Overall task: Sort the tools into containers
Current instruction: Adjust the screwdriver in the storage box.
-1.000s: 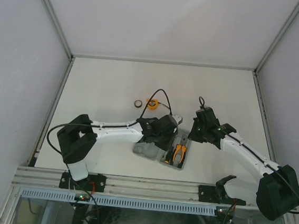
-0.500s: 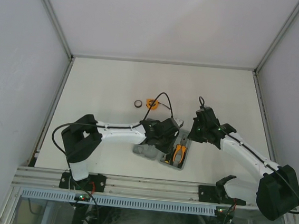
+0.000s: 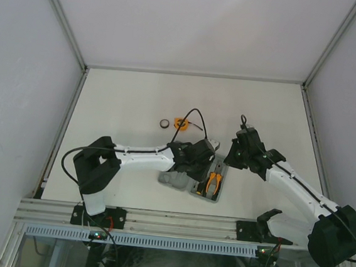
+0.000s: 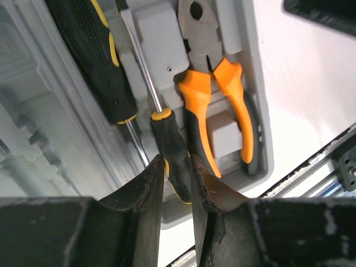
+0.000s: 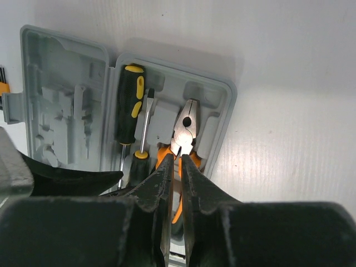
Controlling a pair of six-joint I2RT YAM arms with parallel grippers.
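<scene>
The grey tool case [image 3: 172, 179] lies open near the table's front edge. Its right half [image 4: 261, 161] holds the orange-and-black pliers [image 4: 222, 111] and a black-and-yellow screwdriver [image 4: 94, 55]. My left gripper [image 4: 177, 164] is partly open over the handle of a second screwdriver [image 4: 169, 139], which lies between the two, shaft pointing away. My right gripper [image 5: 177, 157] hovers above the pliers [image 5: 185, 129], shut with nothing in it. The case's left half [image 5: 67, 100] shows only moulded recesses. A small black ring [image 3: 164, 123] and a round orange tool [image 3: 181, 123] sit on the table behind the case.
The metal rail [image 3: 176, 221] runs along the near table edge just in front of the case. Both wrists [image 3: 226, 156] crowd close together over the case's right half. White walls enclose the table on three sides.
My left gripper has come down and nearer over the case towards the second screwdriver. The right gripper has risen slightly.
</scene>
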